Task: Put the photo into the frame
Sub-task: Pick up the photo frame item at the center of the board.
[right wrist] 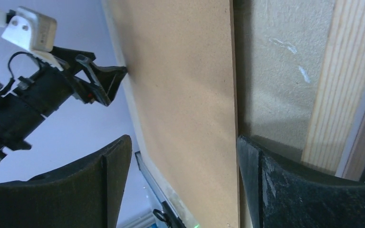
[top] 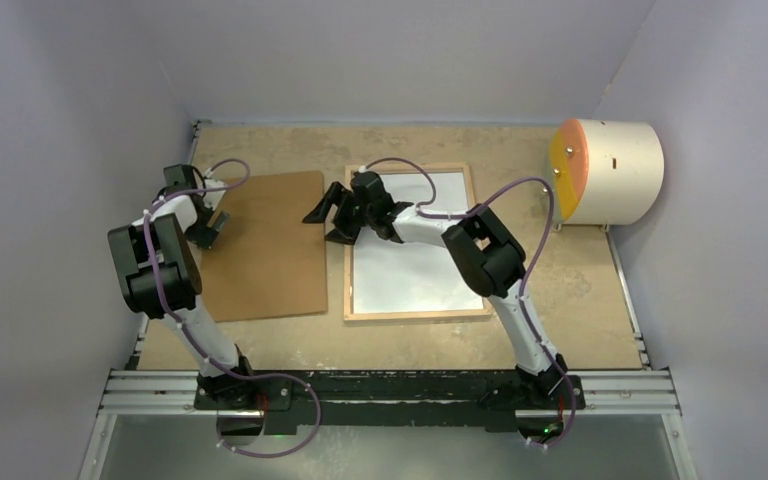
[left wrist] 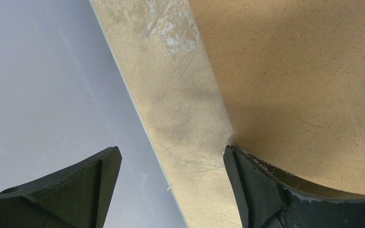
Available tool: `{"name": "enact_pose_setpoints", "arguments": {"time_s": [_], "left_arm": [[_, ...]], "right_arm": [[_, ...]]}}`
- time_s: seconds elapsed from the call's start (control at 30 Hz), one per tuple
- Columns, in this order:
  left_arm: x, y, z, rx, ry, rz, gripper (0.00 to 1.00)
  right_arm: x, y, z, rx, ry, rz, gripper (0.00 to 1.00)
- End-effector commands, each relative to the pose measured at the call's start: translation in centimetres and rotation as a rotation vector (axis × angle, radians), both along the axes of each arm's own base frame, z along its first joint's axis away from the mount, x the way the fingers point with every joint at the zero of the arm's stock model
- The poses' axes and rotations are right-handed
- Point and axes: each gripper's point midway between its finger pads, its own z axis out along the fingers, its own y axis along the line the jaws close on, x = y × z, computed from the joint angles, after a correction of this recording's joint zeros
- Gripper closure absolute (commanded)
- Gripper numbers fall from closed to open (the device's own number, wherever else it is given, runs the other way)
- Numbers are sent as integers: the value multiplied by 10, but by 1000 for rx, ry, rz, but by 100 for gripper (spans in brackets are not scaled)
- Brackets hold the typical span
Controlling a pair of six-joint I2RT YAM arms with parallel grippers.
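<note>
Frame [top: 417, 316]: it is lying flat on the desk [top: 580, 290] with its light wood back facing up and its long axis running away from the arm bases.
Photo [top: 415, 265]: a plain white sheet is filling the frame's opening. I am reading it as the photo lying face down, though I cannot tell it from the bare pane.
Board [top: 265, 250]: the brown backing board is lying just left of the frame, parallel to it, with a narrow strip of bare desk between them.
Right fingers [top: 343, 234]: they are hovering spread and empty at the frame's left edge, over the strip between frame and board. One tip is sitting over the board's near edge and the other is sitting toward the frame's wood rim.
Left fingers [top: 212, 228]: they are also spread and empty, well left of the frame, straddling the board's outer edge.
Nearer arm: the right one is nearer the frame, and the left one is reaching only the board's outer edge.
Relation that matters: if the sheet is the photo, the loose piece is lying left of the frame, so it is probably needing to travel rightward onto the frame.
</note>
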Motion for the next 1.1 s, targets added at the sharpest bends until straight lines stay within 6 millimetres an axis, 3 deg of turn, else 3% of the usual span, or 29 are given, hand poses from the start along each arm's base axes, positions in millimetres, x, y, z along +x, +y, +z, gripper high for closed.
{"name": "enact_pose_setpoints", "arguments": {"time_s": [0.0,0.2,0.37,0.57,0.77,0.93,1.07], "left_arm": [[-61,-98,-78,-432,265,-81,12],[-64,-102,-79,-447,268,-96,12],[-62,-101,-77,-445,264,-100,12],[-61,-104,-73,-459,254,-103,12],[-63,-110,-72,-493,253,-109,12],[-54,-108,-60,-484,232,-114,11],[-35,-110,-16,-494,142,-154,2]], "right_arm": [[-15,29,126,315,-173,107,19],[-37,24,165,472,-203,150,21],[-46,25,155,436,-200,176,20],[-44,27,136,357,-185,169,24],[-42,32,141,366,-191,175,31],[-40,24,142,284,-212,151,56],[-39,16,143,190,-226,143,87]]}}
